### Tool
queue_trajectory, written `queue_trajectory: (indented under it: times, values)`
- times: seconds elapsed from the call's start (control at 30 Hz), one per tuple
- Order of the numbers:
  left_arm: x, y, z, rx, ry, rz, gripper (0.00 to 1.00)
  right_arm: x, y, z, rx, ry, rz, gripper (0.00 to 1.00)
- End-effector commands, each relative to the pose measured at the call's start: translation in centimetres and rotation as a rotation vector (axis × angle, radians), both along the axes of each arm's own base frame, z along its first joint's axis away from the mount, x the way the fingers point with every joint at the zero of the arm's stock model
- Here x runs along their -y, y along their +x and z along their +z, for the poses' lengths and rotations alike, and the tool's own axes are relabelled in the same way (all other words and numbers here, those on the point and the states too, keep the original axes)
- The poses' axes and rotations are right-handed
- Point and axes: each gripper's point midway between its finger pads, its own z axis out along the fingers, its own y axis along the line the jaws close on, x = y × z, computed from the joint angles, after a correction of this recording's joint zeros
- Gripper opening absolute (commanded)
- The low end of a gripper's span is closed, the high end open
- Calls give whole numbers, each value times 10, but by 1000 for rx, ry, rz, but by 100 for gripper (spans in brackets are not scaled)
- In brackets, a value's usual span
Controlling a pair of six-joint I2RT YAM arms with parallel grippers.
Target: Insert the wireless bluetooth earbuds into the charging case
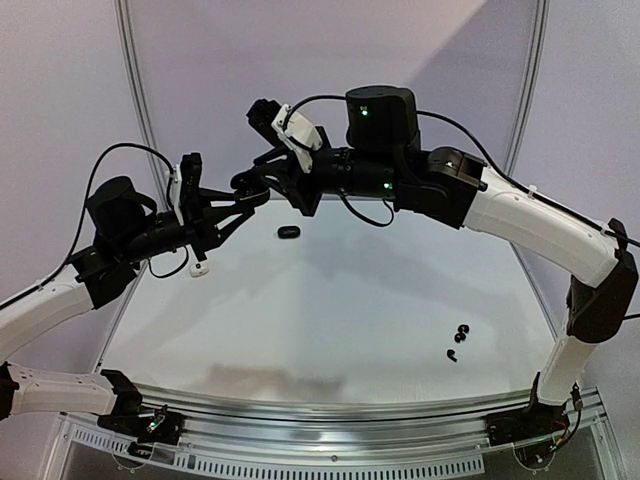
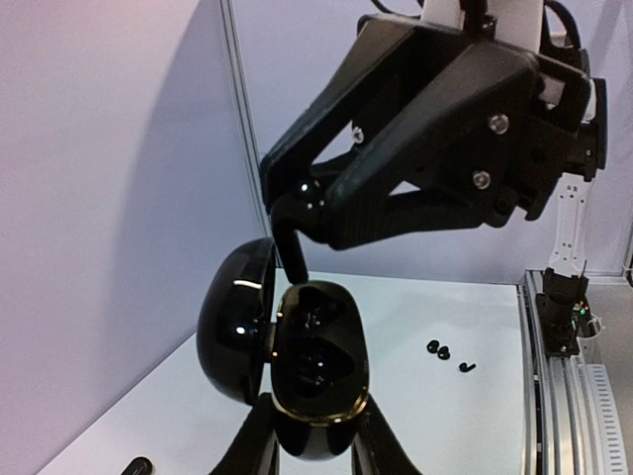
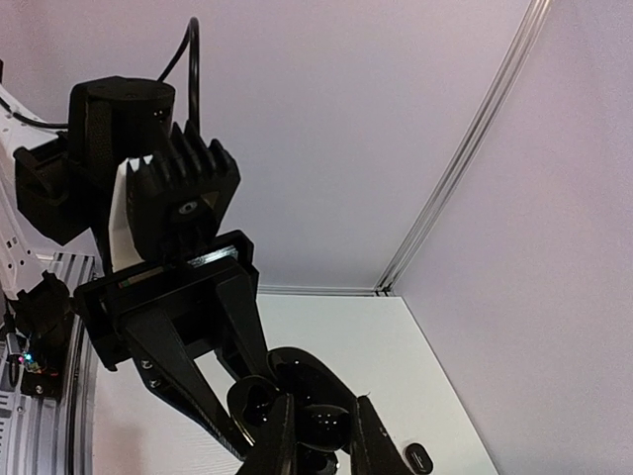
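**Left gripper.** The left gripper point(image 2: 315, 421) is clenched on the case point(image 2: 318, 371). One finger point(image 2: 255, 440) lies on each side of the lower shell, and the case is held in the air above the table point(image 1: 330, 310). The case is open. In the left wrist view the lid point(image 2: 235, 319) stands hinged back to the left of the fingers, and the two wells face up toward the right gripper. Both wells read as glossy black, so it cannot be told whether either one is filled.

**Right gripper.** The right gripper point(image 2: 307, 206) faces the left gripper from above, and its fingers are pinched on a black earbud point(image 2: 290, 242). The earbud hangs below the fingertips with its stem pointing down. Its lower end is just beside the upper rim of the case, on the hinge side. It cannot be told whether stem and rim touch. In the right wrist view the right fingers point(image 3: 280, 445) frame the open case directly ahead of them, with the left gripper behind it.

**Items on the table.**
- Three loose earbuds point(image 1: 460, 334) lie well apart from both grippers, near the lower link of the right arm.
- A second case point(image 1: 288, 232), closed and black, lies below the two grippers, slightly to the far side.
- A small white piece point(image 1: 200, 268) lies under the left wrist. It is too small to identify.
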Motion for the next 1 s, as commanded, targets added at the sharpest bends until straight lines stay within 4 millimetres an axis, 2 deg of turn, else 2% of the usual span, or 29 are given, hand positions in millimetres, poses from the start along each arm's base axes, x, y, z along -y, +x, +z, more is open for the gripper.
queue_trajectory:
  times: [0.0,0.47,0.97]
  values:
    - [3,-4,8,19,-11,-19,0,-5,4,-13,-5,-43,-17,0]
    - [0,-2,11,28,-18,3,0,0,10,-25,1,-87,-56,0]
    - [1,-4,21,24,-52,-11,0,-4,8,-31,9,-92,-35,0]
